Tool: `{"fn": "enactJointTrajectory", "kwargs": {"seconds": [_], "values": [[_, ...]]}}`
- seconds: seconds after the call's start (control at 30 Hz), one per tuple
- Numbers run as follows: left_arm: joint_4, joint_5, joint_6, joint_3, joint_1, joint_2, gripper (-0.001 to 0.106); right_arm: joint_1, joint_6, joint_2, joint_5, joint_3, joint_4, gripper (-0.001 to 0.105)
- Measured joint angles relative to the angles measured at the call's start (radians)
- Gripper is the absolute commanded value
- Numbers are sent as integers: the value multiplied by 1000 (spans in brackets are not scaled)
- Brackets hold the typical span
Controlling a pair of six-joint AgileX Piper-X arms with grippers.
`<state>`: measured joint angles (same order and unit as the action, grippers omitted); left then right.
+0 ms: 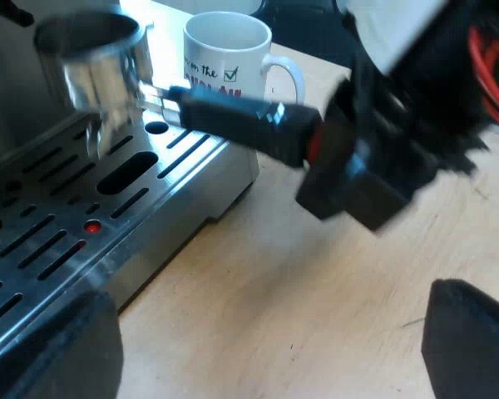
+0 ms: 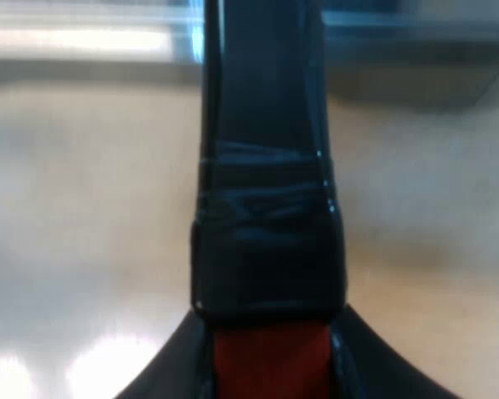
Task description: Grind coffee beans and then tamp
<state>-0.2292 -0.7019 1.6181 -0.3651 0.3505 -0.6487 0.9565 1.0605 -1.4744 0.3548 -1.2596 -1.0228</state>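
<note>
The metal holder [image 1: 96, 62] hangs just above the espresso machine's slotted drip tray [image 1: 58, 224], basket upright. Its dark handle [image 1: 241, 120] reaches out over the tray's edge to a red end. My right gripper [image 1: 358, 174] is clamped around that end. In the right wrist view the handle [image 2: 266, 166] runs straight away from the camera, and my right gripper [image 2: 270, 374] is shut on the red end [image 2: 270, 362]. My left gripper [image 1: 266, 341] is open over the wooden table beside the tray, with nothing between its fingers [image 1: 474, 332].
A white mug [image 1: 229, 50] with printed lettering stands on the table just beyond the holder's handle, close to the tray's corner. Bare wooden table [image 1: 299, 291] spreads beside the machine under the handle. A small red dot [image 1: 92, 225] sits in the tray grid.
</note>
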Motion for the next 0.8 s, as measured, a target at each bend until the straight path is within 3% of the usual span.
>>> {"fn": "enactJointTrajectory", "kwargs": {"seconds": [0.57, 0.8], "values": [[0, 0, 0, 0, 0, 2, 85, 105, -64, -3, 37, 3, -19, 0], [-71, 0, 0, 0, 0, 88, 85, 128, -66, 20, 70, 3, -50, 0]]}}
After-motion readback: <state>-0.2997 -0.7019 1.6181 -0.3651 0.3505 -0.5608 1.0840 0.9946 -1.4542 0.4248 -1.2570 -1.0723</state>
